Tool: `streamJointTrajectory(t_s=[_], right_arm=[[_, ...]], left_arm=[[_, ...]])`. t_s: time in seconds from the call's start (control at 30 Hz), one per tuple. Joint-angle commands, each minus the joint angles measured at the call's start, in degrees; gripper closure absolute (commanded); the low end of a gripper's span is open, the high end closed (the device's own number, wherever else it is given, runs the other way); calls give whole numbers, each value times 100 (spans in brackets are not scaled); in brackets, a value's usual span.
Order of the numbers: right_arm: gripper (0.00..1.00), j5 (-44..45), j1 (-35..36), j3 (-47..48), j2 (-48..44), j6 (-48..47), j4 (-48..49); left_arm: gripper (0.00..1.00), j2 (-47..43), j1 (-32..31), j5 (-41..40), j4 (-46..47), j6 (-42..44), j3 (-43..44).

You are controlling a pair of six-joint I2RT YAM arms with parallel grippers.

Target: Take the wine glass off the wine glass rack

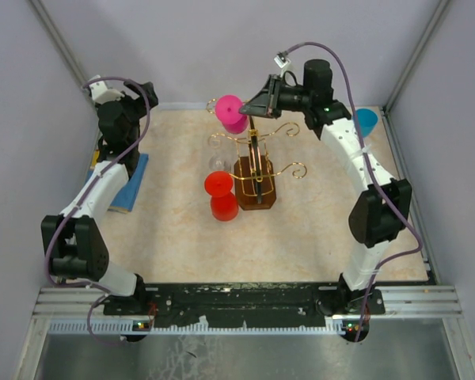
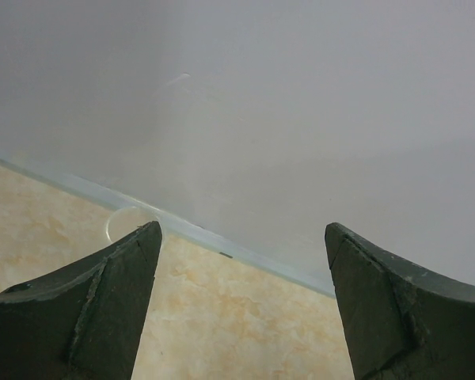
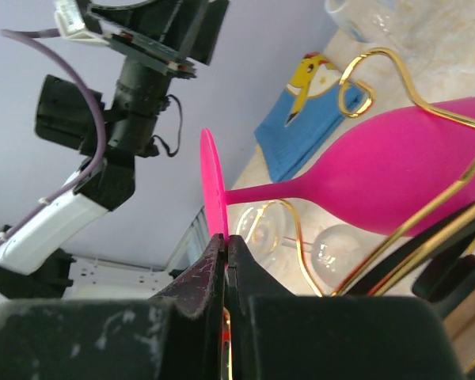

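Note:
The pink wine glass is upside down at the back left of the gold wire rack, which stands in a dark wooden base. My right gripper is shut on the rim of the glass's foot. In the right wrist view the fingertips pinch the pink foot disc. The pink bowl lies behind gold wire arms. My left gripper is open and empty at the back left corner, and the left wrist view shows it wide open over bare table.
A red wine glass is left of the rack base. A clear glass hangs or lies by the rack's left arm, and also shows in the right wrist view. A blue cloth lies at the left edge. A blue cup stands back right.

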Motion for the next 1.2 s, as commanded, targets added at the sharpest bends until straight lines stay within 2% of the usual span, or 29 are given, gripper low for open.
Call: streamJointTrajectory(t_s=[0.0,0.2,0.43,0.6,0.87,1.17], right_arm=[[100,-583,-41,-146,-369,581,1076],[100,-974,-27,-433,-228,1374,2101],[100,-1262,72,-353,80,2124,2999],[100,-1257,88,-172,43,2030,2870],[100,-1124,55,321,-208,1179,1700],[100,-1172,15,611,-293,1073,1639]], left_arm=[[10,-296,42,90,-162,-116,190],[10,-405,41,36,-307,-99,215],[9,-475,51,8,-410,-98,238],[9,-500,55,21,-436,-93,271],[9,-535,58,183,-503,-231,319],[11,-625,60,651,-901,-592,590]])
